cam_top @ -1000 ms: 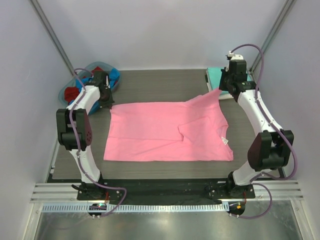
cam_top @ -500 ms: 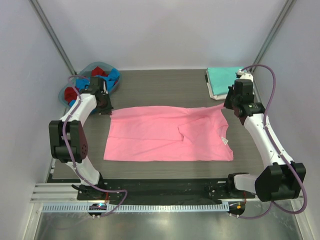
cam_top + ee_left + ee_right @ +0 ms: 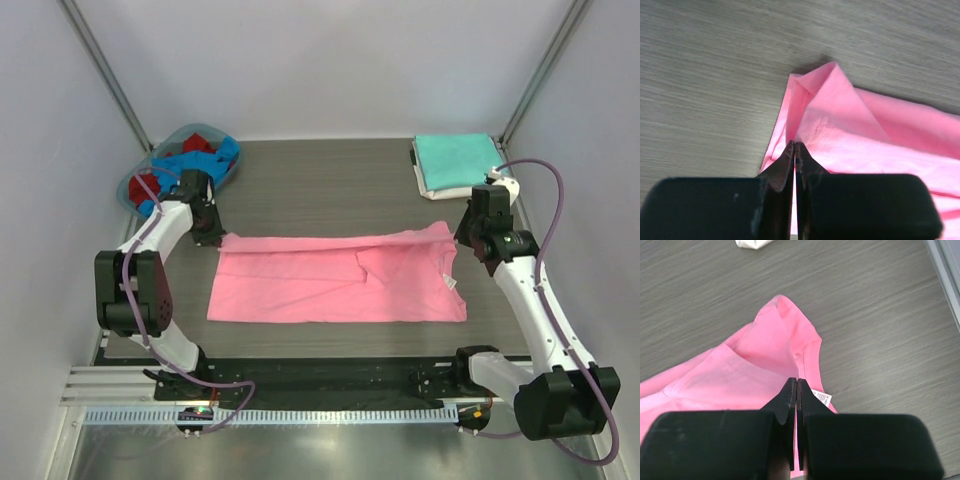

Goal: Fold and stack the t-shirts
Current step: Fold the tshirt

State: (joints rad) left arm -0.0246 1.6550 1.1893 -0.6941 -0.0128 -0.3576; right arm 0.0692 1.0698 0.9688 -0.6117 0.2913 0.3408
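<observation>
A bright pink t-shirt point(image 3: 330, 285) lies spread across the middle of the table, its far edge doubled over toward the front. My left gripper point(image 3: 210, 232) is shut on the shirt's far left corner point(image 3: 812, 100), and pink cloth shows between the tips of the left gripper point(image 3: 795, 144). My right gripper point(image 3: 470, 232) is shut on the far right corner, and in the right wrist view the right gripper point(image 3: 796, 380) pinches the cloth beside the neck label point(image 3: 822, 398). A folded teal t-shirt point(image 3: 455, 158) sits on a folded white t-shirt point(image 3: 447, 191) at the back right.
A blue-rimmed basket point(image 3: 131, 184) stands at the back left, with blue t-shirt point(image 3: 225, 152) and red t-shirt point(image 3: 143, 185) cloth bundled inside. Grey walls enclose the table. A metal rail point(image 3: 330, 385) runs along the near edge by the arm bases.
Both grippers have come toward the front, drawing the pink shirt's far edge with them. The shirt now shows as a narrower band. The teal stack is uncovered.
</observation>
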